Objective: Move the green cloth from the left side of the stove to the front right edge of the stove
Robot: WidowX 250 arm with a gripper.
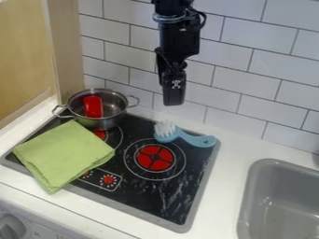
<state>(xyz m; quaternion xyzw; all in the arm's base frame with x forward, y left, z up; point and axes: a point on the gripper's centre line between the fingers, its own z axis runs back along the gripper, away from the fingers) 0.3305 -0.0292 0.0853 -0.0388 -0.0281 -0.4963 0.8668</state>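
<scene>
The black gripper (174,95) hangs at the upper centre, in front of the tiled wall, above the back of the stove and touching nothing. Nearest below it lies a blue brush (194,139) with white bristles, its head toward the left, on the back right of the black stovetop (163,198). At the back left stands a metal pot (114,122) with two handles and a red object (93,107) inside. A folded green cloth (63,153) covers the stove's left front part, in front of the pot.
A grey sink (274,200) is set into the white counter (227,161) at the right. The tiled wall (249,84) rises behind the stove, and a wooden panel (25,56) stands at the left. A grey knob (11,227) shows at the lower left.
</scene>
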